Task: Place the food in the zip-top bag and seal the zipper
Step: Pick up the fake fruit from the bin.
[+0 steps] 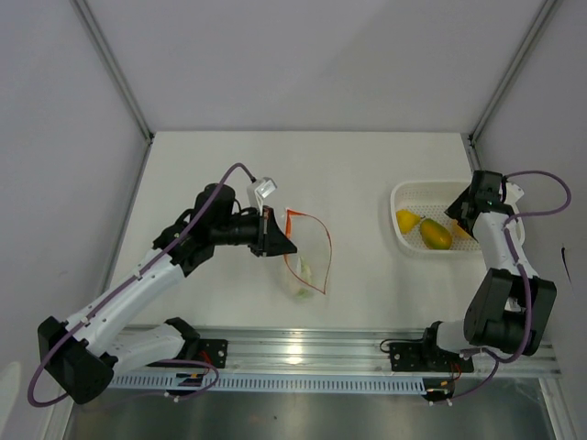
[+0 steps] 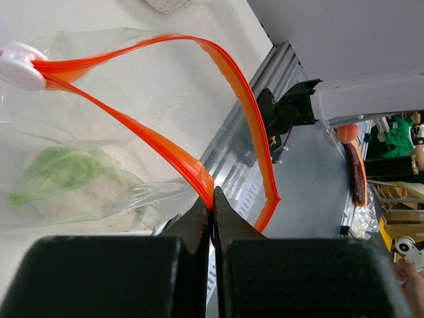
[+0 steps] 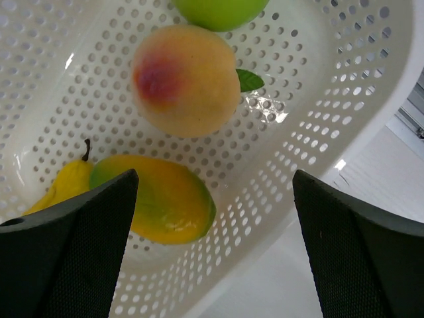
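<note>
The clear zip-top bag [image 1: 310, 246] lies mid-table with its mouth open. Its orange-red zipper [image 1: 308, 217] forms a wide loop. A white-and-green leafy vegetable [image 1: 303, 273] lies inside the bag and also shows in the left wrist view [image 2: 63, 173]. My left gripper [image 1: 276, 240] is shut on one side of the zipper [image 2: 142, 138], pinching it at the fingertips [image 2: 212, 207]. My right gripper [image 1: 461, 214] hangs open and empty over the white basket [image 1: 411, 190]. In the right wrist view [image 3: 215, 177] it is above a mango [image 3: 169, 199], a yellow pear [image 3: 63, 185], a peach [image 3: 185, 79] and a green apple [image 3: 218, 10].
The white mesh basket [image 3: 318, 99] stands at the right of the table. A white zipper slider [image 2: 20, 66] sits at one end of the strip. A metal rail [image 1: 303, 353] runs along the near edge. Walls close in left, right and back.
</note>
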Controlling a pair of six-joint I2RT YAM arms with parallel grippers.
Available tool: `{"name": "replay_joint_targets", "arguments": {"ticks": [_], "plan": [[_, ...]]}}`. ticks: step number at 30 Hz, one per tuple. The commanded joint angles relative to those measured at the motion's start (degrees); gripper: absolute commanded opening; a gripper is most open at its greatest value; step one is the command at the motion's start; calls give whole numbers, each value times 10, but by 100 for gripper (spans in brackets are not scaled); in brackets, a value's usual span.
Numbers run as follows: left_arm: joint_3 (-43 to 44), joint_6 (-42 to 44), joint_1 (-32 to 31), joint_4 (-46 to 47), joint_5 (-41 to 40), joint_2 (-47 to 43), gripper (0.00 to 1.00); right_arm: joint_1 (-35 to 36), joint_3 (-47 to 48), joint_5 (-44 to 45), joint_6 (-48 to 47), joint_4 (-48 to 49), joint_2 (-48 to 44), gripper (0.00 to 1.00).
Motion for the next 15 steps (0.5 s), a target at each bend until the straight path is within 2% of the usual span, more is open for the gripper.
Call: {"name": "replay_joint_targets", "arguments": {"ticks": [1,11,15], "plan": [[9,8,10,13,16,-9,1,-19,11,0,-9,59,36,99],[21,15,20,-45,-23,-33,1,-29,22,-37,0,125,122,99],[26,10,20,-57,-32,-32,0,-29,36,-48,-1,143,160,96]]}}
